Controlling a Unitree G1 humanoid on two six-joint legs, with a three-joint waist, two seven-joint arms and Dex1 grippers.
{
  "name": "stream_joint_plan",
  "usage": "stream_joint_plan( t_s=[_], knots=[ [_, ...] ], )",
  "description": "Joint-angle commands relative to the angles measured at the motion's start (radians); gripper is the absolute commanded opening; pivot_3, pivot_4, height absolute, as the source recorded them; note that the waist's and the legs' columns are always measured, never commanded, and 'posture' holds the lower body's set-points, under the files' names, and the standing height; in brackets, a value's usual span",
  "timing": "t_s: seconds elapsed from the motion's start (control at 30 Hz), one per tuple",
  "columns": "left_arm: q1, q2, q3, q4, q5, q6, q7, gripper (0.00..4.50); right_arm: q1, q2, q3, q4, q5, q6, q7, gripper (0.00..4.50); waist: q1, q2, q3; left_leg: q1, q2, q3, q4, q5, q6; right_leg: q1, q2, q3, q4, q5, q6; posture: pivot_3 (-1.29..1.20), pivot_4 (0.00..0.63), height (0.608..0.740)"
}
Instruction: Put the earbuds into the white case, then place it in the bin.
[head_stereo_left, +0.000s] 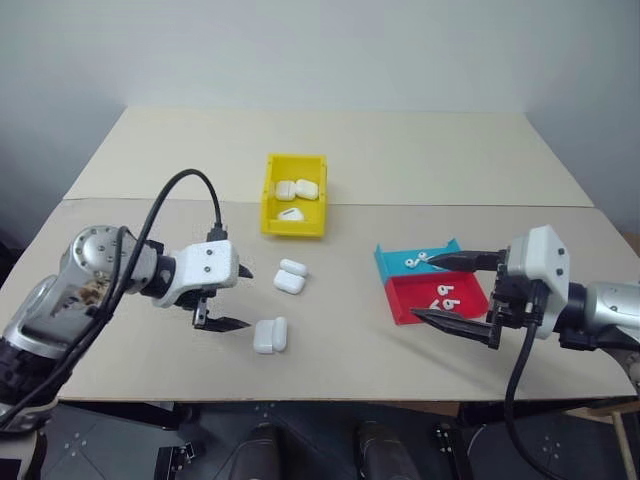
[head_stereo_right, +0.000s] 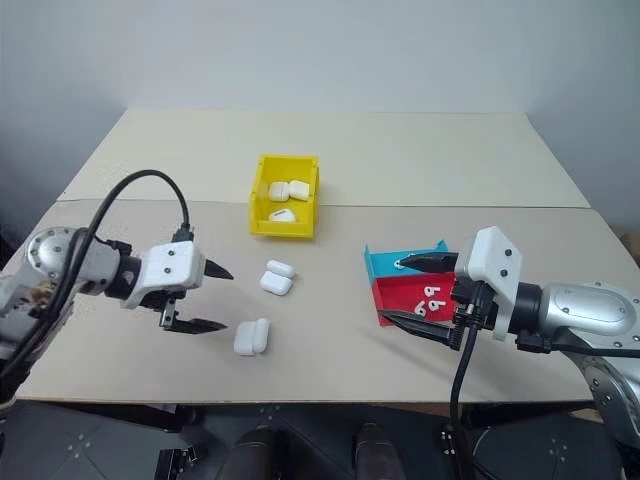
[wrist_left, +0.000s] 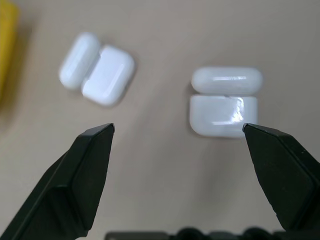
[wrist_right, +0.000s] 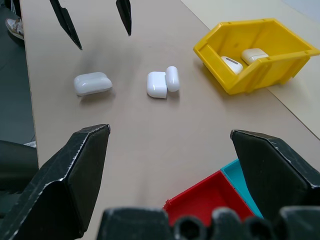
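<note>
Two white cases lie on the table, each with its lid folded open: one (head_stereo_left: 270, 334) near the front, the other (head_stereo_left: 291, 276) just behind it. My left gripper (head_stereo_left: 242, 298) hovers open just left of the near case (wrist_left: 225, 102), holding nothing. The yellow bin (head_stereo_left: 268, 200) stands farther back with three white cases (head_stereo_left: 297, 190) inside. Tiny white earbuds (head_stereo_left: 445, 295) lie in the red and blue tray. My right gripper (head_stereo_left: 424, 290) hangs open over that tray, empty.
The blue-and-red tray (head_stereo_left: 400, 300) sits at the right, set back from the table's front edge. A seam (head_stereo_left: 450, 206) runs across the table under the bin. In the right wrist view, the left gripper (wrist_right: 95, 20) hangs beyond the two cases.
</note>
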Motion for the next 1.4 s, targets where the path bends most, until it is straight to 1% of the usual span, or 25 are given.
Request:
stream_joint_plan(
  t_s=[0.03,0.13,0.27,0.37,0.5,0.63,0.77,1.2,1.4],
  knots=[
    [-0.087,0.039,-0.042,-0.046,-0.022,0.072,-0.083,4.48,-0.01,0.002,-0.025,-0.022,0.029,0.007,-0.008,4.5,0.0,0.0,0.0,0.0,0.0,0.0,0.0,0.0,0.0,0.0,0.0,0.0,0.0,0.0,0.0,0.0,0.15,0.74],
    [-0.143,0.057,-0.113,-0.081,-0.007,0.166,-0.11,4.48,-0.013,0.0,-0.025,-0.021,0.036,0.008,-0.012,4.5,-0.001,0.0,0.0,0.0,0.0,0.0,0.0,0.0,0.0,0.0,0.0,0.0,0.0,0.0,0.0,0.0,0.15,0.74],
    [-0.144,0.071,-0.16,-0.135,0.003,0.183,-0.12,4.48,-0.017,0.0,-0.019,-0.019,0.039,0.007,-0.017,4.5,-0.003,0.0,0.0,0.0,0.0,0.0,0.0,0.0,0.0,0.0,0.0,0.0,0.0,0.0,0.0,0.0,0.15,0.74],
    [-0.13,0.068,-0.181,-0.161,0.013,0.163,-0.116,4.48,-0.017,0.0,-0.018,-0.021,0.04,0.007,-0.02,4.5,-0.004,0.0,0.0,0.0,0.0,0.0,0.0,0.0,0.0,0.0,0.0,0.0,0.0,0.0,0.0,0.0,0.15,0.74],
    [-0.134,0.026,-0.231,-0.18,0.053,0.182,-0.067,4.48,-0.017,0.0,-0.015,-0.023,0.039,0.007,-0.026,4.5,-0.003,0.0,0.0,0.0,0.0,0.0,0.0,0.0,0.0,0.0,0.0,0.0,0.0,0.0,0.0,0.0,0.15,0.74],
    [-0.123,0.021,-0.29,-0.185,0.13,0.131,-0.04,4.48,-0.019,-0.003,-0.016,-0.023,0.039,0.005,-0.026,4.5,-0.002,0.0,0.0,0.0,0.0,-0.001,0.0,0.0,0.0,0.0,0.0,0.0,0.0,0.0,0.0,0.0,0.15,0.74],
    [-0.129,-0.004,-0.335,-0.177,0.169,0.143,-0.028,4.48,-0.02,-0.002,-0.015,-0.026,0.036,0.004,-0.029,4.5,-0.001,0.0,0.0,0.0,0.0,0.0,0.0,0.0,0.0,0.0,0.0,0.0,0.0,0.0,0.0,0.0,0.15,0.74],
    [-0.115,-0.102,-0.386,-0.131,0.258,0.152,0.041,4.48,0.001,0.0,-0.028,-0.05,0.038,0.003,-0.042,4.5,-0.001,0.0,0.0,0.0,0.0,-0.001,0.0,0.0,0.0,0.0,0.0,0.0,0.0,0.0,0.0,0.0,0.15,0.74],
    [-0.092,-0.102,-0.389,-0.133,0.268,0.116,0.033,4.48,0.008,0.0,-0.03,-0.054,0.04,0.002,-0.046,4.5,-0.001,0.0,0.0,0.0,0.0,-0.001,0.001,0.0,0.0,0.0,0.0,0.0,0.0,0.0,0.0,0.0,0.15,0.74]
  ],
)
